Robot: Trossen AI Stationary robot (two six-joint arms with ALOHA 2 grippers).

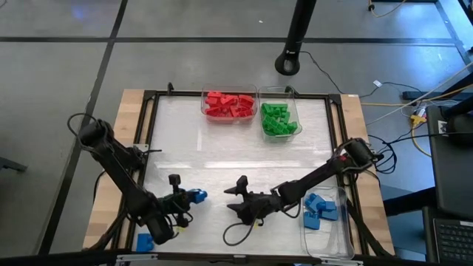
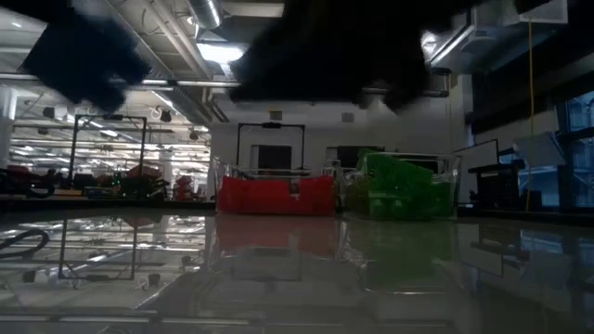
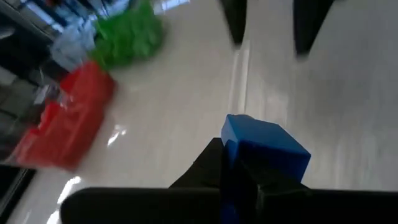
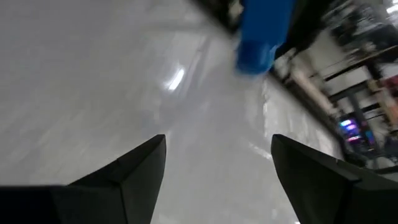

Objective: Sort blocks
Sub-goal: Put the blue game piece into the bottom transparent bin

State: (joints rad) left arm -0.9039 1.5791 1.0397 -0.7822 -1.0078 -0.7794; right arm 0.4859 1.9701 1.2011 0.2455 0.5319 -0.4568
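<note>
The left gripper (image 1: 194, 196) has its fingers clamped tight on 1 blue block (image 3: 264, 149), which sits wedged between the 2 tips and juts out ahead of them, lifted off the white surface (image 1: 222, 148). The right gripper (image 1: 235, 198) waits just across from it, fingers spread wide with nothing between them; in its wrist view the blue block hangs ahead of and above those open tips.

The red blocks (image 1: 229, 105) fill 1 clear bin (image 1: 204, 94) and the green blocks (image 1: 278, 120) fill the bin beside it (image 1: 294, 97), both well ahead of the fingers at the far edge. The other blue blocks (image 1: 319, 210) lie in a bin (image 1: 325, 247) out past the right gripper, on that arm's side. 1 more blue block (image 1: 145, 241) rests on the surface behind the left fingers, near the arm's base.

The step in hand looks like a handover, since the blue bin lies across the surface from the left arm. To do it well, the left fingers should present the block's free end squarely into the right fingers' gap. The right should close on that exposed end before the left lets go, because so little of the block is free to grab. A skewed approach could twist it loose.
</note>
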